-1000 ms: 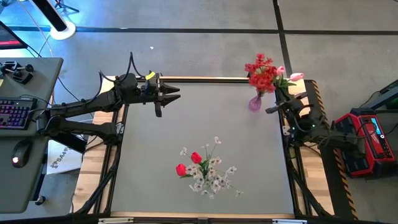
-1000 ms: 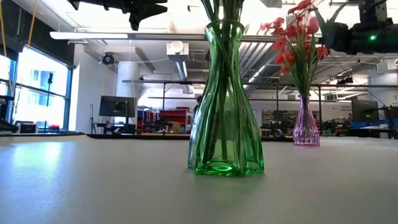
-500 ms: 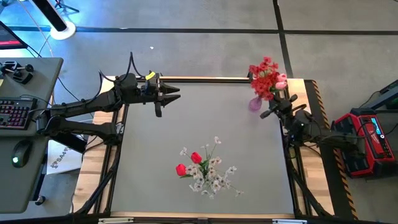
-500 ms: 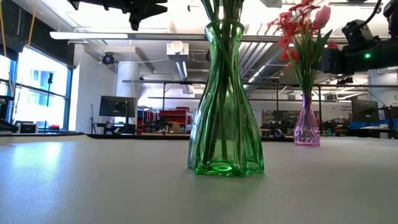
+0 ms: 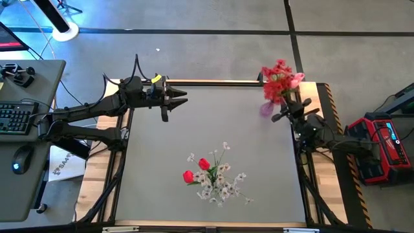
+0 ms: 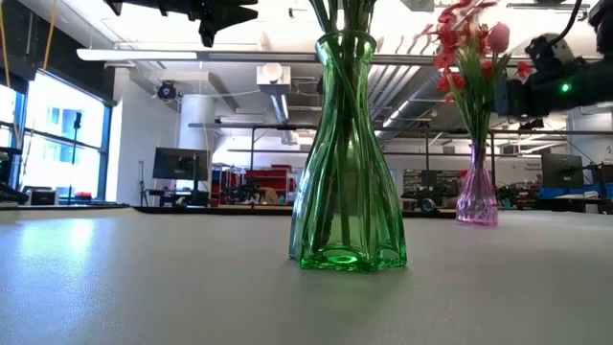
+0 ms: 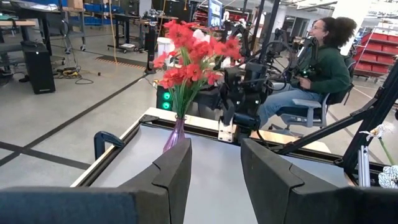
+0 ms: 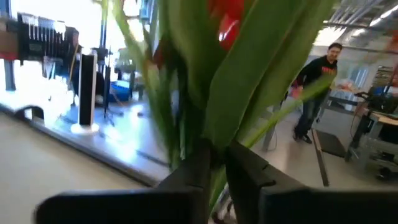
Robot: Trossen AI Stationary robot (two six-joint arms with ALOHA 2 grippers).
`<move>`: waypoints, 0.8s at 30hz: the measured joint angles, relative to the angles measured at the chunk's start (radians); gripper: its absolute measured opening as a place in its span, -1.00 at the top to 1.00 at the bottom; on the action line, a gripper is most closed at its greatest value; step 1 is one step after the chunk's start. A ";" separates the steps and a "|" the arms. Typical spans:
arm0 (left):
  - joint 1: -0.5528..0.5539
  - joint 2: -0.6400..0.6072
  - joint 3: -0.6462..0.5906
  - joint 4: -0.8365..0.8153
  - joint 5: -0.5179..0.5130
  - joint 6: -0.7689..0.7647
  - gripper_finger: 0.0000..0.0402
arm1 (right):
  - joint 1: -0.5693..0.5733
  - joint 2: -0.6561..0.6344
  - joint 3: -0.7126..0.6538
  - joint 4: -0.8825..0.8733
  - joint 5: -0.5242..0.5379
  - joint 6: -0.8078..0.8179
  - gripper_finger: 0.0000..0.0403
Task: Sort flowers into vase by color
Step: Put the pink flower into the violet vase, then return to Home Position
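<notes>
Right end effector [image 8: 214,163] nearly closed on flower stems [image 8: 205,118], purple vase [image 6: 476,196]

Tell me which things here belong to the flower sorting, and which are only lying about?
Job: red and pink flowers in pink vase; green vase holding red tulips and white sprays; right claw.
Lying about: keyboard, mouse.

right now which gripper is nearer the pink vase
Right. The right gripper is right beside the pink vase, among its flower stems. The left gripper hangs far across the table near the other back corner.
</notes>
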 joint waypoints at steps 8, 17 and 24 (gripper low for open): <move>0.000 0.000 0.000 0.000 0.000 0.000 0.36 | 0.000 -0.001 0.049 0.025 -0.025 -0.027 0.50; 0.000 0.000 0.000 0.000 0.000 0.000 0.36 | 0.025 -0.001 0.128 -0.014 -0.084 0.008 0.41; 0.000 0.000 0.000 0.000 0.000 0.000 0.36 | 0.070 -0.001 0.335 -0.279 -0.145 0.101 0.41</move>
